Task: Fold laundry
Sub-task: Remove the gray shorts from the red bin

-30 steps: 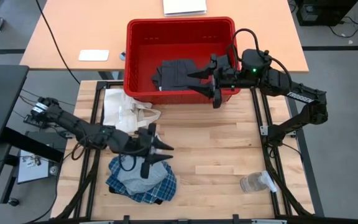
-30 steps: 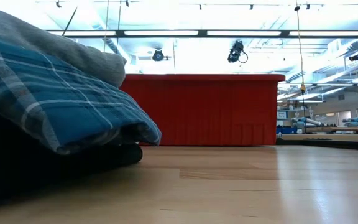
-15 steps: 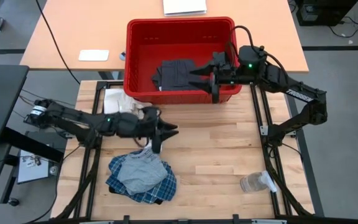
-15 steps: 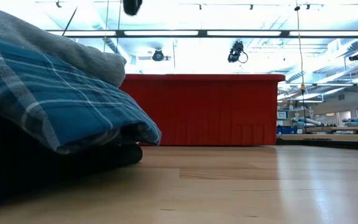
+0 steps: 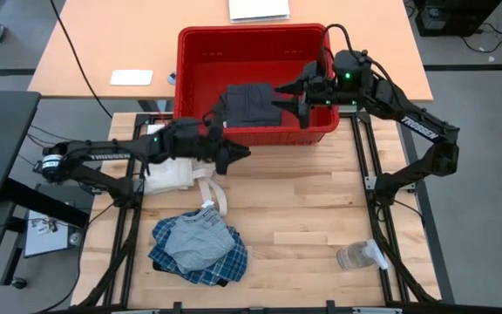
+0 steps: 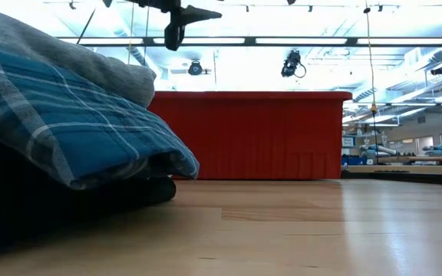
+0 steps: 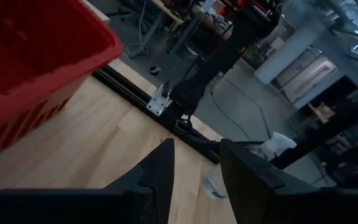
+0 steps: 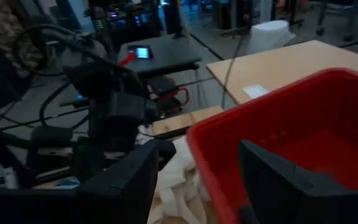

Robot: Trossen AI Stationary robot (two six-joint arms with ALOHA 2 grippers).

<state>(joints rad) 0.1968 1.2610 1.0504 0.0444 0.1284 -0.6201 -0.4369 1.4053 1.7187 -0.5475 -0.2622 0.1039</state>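
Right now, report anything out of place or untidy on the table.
The plaid shirt lies crumpled in a heap, not folded. A cream tote bag sprawls at the table's left edge, and a clear plastic bottle lies on its side near the right rail.

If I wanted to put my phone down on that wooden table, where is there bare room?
The widest bare wood lies between the plaid shirt on the left and the plastic bottle near the right edge, in front of the red basket. It is crowded on the left, where the tote bag lies under the left tool.

The plaid shirt was cut off beside the red basket, hiding the dark garment beneath.
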